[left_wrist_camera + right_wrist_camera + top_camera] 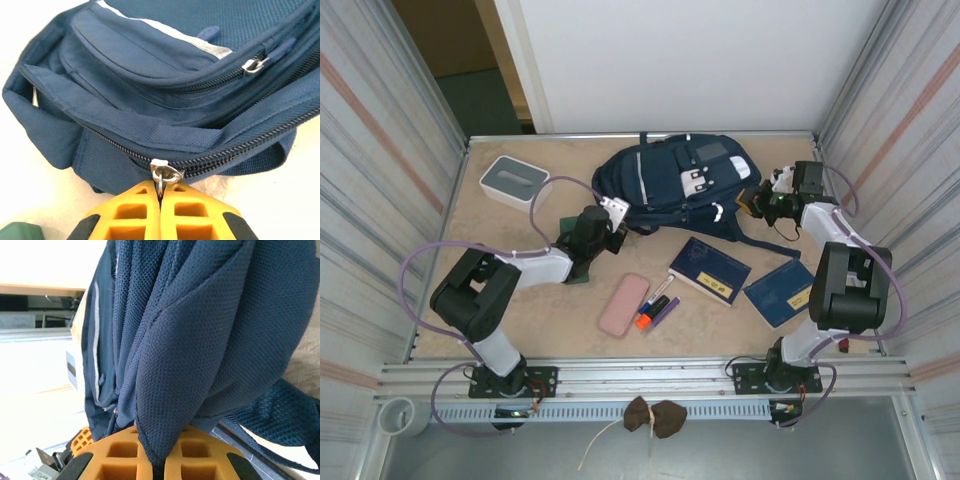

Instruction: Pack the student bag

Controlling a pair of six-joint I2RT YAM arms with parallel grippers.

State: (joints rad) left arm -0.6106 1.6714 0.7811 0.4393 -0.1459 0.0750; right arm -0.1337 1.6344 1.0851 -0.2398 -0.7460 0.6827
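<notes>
Lying near the table's (570, 322) far edge, the student bag (665, 190) is gripped at both ends. Left gripper (160, 196) pinches its zipper pull (166, 174) tight; right gripper (156, 455) clamps a padded fold (200, 365).

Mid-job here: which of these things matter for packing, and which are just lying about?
Job:
student bag
zipper pull, pinched by left fingers
right fingers, clamping bag fabric
likely contents: pink case, pens, two blue notebooks

Probably lying about:
white-and-grey box
green block
brown cloth
</notes>
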